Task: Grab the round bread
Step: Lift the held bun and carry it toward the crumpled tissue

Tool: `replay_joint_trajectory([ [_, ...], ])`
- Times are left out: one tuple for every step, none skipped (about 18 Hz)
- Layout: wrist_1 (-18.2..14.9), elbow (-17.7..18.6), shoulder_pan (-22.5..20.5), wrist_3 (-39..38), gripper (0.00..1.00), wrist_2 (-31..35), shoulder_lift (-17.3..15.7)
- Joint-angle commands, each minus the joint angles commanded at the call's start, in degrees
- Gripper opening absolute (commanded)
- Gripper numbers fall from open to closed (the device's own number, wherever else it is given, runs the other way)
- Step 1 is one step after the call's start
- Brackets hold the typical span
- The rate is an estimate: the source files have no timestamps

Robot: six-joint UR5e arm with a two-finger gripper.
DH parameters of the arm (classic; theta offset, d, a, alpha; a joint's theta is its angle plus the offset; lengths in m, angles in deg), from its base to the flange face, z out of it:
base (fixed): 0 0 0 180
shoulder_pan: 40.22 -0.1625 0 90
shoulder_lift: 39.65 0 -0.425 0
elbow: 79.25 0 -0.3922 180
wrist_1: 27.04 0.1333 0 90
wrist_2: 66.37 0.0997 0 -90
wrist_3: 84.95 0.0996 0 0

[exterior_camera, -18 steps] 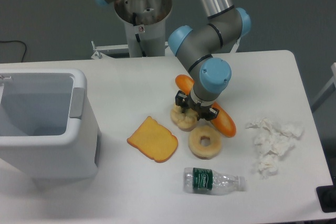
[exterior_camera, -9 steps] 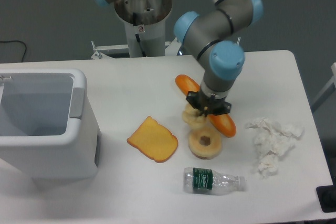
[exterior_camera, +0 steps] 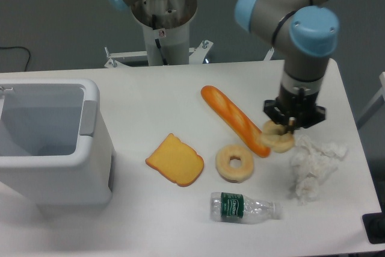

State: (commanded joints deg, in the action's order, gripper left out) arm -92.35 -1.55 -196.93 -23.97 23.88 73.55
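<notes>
Arm has swung right since the earlier frames: the pincer (exterior_camera: 287, 126) was over the cluster just left of the baguette (exterior_camera: 235, 120), now it hangs on the baguette's right side, next to its lower end. The round bread (exterior_camera: 278, 138) went with it. Pincer is clamped on the bread, which hangs below the black fingers (exterior_camera: 272, 113), pale and knobbly, beside the baguette's lower tip and just left of the crumpled tissue (exterior_camera: 314, 165).

Baguette is now fully exposed, lying diagonally; before, the wrist covered its middle. The doughnut (exterior_camera: 234, 162) sits below the baguette's lower end, same spot as before. Toast slice (exterior_camera: 175, 159) left of the doughnut, plastic bottle (exterior_camera: 243, 207) lying on its side below the doughnut, white bin (exterior_camera: 54, 142) far left of the baguette: all unmoved.

Hard to read:
- The top of the bread is hidden by the fingers, so the contact points aren't visible.
- Can't tell exactly how far the bread clears the bench (exterior_camera: 162, 97).
- Upper arm is cut off at the top edge.
- The bin is cropped at the left edge.
</notes>
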Motion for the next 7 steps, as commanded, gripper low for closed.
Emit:
replay_joint_trajectory([
  [0.0,-1.05,0.0,0.27,0.0,0.88,0.7],
  [-0.09,-2.46,0.0,0.45,0.0,0.8,1.32],
  [-0.61,-3.51,0.09,0.45,0.0,0.63,1.84],
  [-0.88,-3.52,0.17,0.45,0.0,0.62,1.94],
  [-0.97,-3.52,0.26,0.53,0.0,0.71,2.03],
  [-1.05,-3.61,0.26,1.06,0.0,0.8,1.94],
  [-1.49,-3.53,0.26,1.93,0.0,0.89,1.68],
])
